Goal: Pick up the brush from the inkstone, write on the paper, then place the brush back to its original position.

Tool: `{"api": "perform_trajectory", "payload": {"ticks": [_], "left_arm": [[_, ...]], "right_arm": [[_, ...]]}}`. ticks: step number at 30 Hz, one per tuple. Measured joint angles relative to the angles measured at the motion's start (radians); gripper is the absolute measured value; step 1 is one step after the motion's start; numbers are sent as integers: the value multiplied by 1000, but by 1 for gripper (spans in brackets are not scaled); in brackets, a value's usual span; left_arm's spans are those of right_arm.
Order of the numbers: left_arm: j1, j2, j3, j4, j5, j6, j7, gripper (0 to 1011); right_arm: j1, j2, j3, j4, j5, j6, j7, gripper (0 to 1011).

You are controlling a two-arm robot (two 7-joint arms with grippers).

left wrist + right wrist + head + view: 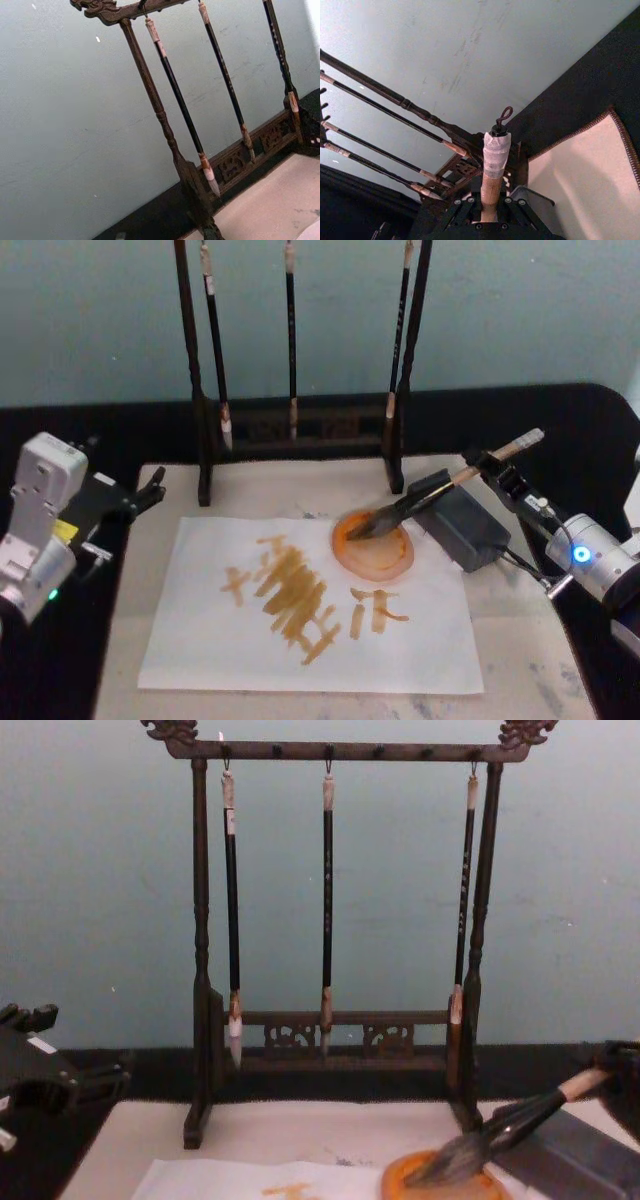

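The brush slants down to the left, its grey bristles resting in a round orange dish at the paper's far right corner. Its black lower section passes over the dark grey inkstone. My right gripper is shut on the tan upper handle, and the right wrist view shows the taped handle end rising out of that gripper. The white paper carries orange brush strokes. In the chest view the brush dips into the dish. My left gripper rests parked at the mat's left edge.
A dark wooden rack stands behind the paper with three thin black brushes hanging from it. The cream mat lies under everything on black cloth. There is bare mat in front of and to the right of the paper.
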Motion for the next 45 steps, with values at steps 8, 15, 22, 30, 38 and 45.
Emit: {"api": "perform_trajectory", "payload": {"ticks": [8,15,22,30,38,45], "left_arm": [[0,0,0,0,0,0,0,1009],[0,0,0,0,0,0,0,1010],[0,0,0,0,0,0,0,1010],[0,0,0,0,0,0,0,1010],[0,0,0,0,0,0,0,1010],[0,0,0,0,0,0,0,1010]], "right_arm": [[0,-1,1,0,0,1,1,198],[-1,-1,2,1,1,1,1,416],[-1,-2,3,1,1,2,1,639],[-1,-2,3,1,2,2,1,889],[-1,-2,3,1,2,2,1,1000],[-20,12,4,-36,-1,-12,-11,1000]]}}
